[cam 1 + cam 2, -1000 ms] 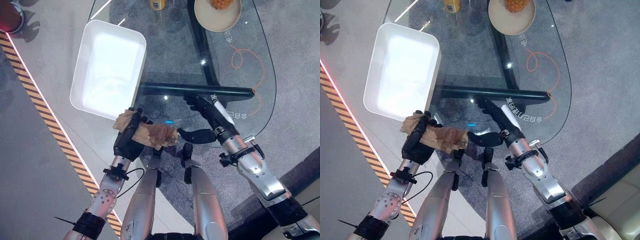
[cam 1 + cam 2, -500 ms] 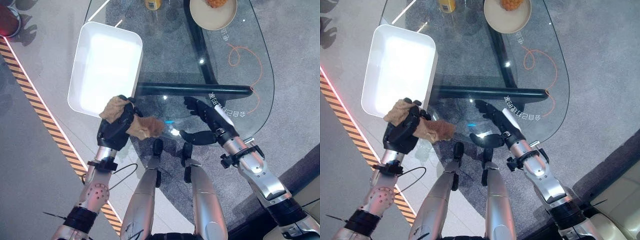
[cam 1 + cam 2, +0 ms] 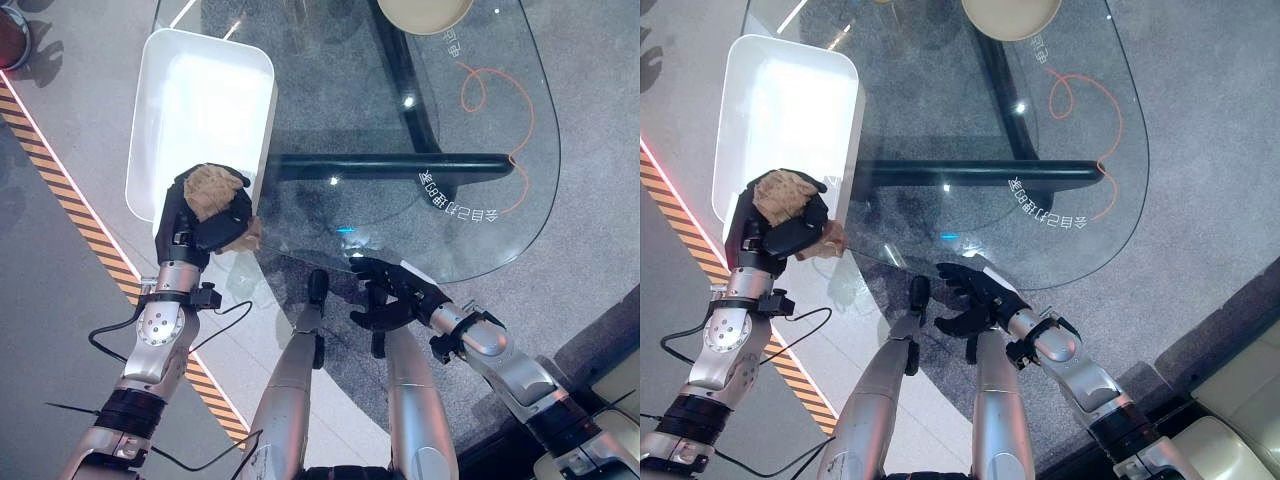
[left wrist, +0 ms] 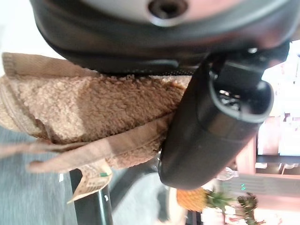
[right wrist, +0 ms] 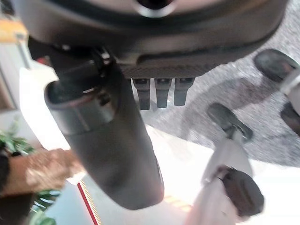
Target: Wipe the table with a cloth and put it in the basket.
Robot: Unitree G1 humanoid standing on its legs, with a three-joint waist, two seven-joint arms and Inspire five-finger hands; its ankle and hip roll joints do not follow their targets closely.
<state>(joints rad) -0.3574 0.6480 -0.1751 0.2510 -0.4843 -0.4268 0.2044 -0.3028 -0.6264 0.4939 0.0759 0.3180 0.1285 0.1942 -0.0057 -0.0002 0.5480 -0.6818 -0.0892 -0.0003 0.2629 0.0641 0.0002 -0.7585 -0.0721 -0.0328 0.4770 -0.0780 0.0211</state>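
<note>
The left robot hand is clutching the brown cloth, its fingers and thumb curled round a bunched wad of it. In the left wrist view the thumb is pressing the fleecy cloth into the palm, while a hemmed edge and a small tag are hanging loose below the grip. The bundle is sitting over the near rim of the white basket, with most of the basket's open tray lying just beyond the fingers and the edge of the glass worktop just beside the hand, on its inner side.

The cloth looks soft, light and limp, so it is likely to drape and cling rather than slide; nothing about it seems fragile. A bunched grasp at its middle, as here, seems the sound place to hold it, since the loose tail could otherwise snag on the basket's rim. Releasing it will probably call for carrying the hand a little further over the tray, so the trailing corner is falling inside and not over the wall.

The right robot hand is hovering by the near edge of the worktop, fingers spread and holding nothing.
</note>
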